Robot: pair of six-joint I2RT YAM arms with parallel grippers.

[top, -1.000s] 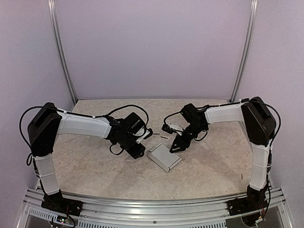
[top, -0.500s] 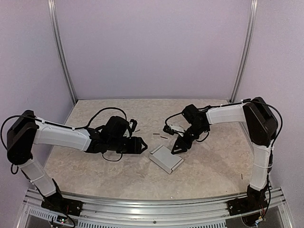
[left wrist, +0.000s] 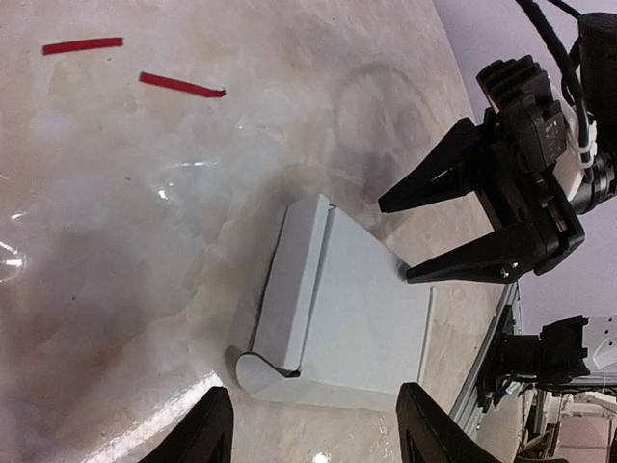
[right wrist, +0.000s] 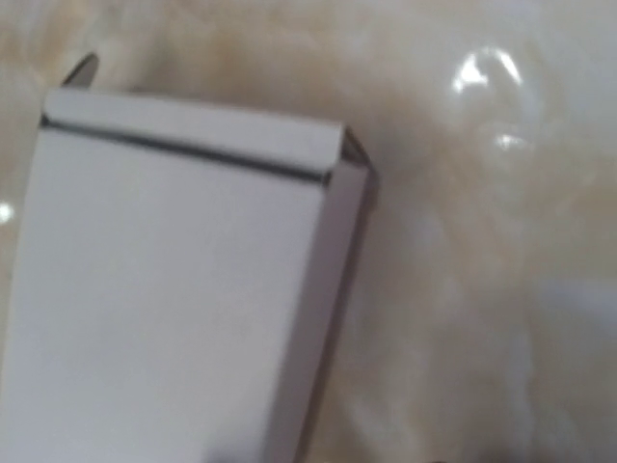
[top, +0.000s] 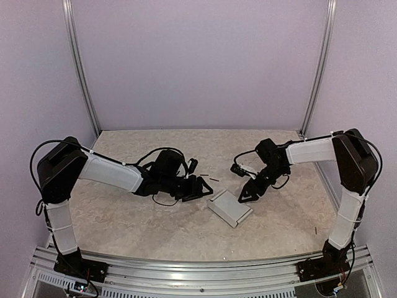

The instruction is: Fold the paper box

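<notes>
From above, the paper box lies flat on the worktop between the left hand and right hand, probably released so its ends can be finished. It sits further right than half a second ago, and both hands have followed. The left wrist view shows both hands with fingers apart, gripping nothing, and one end flap curling loose. The right wrist view shows only that same end of the box, close below.
</notes>
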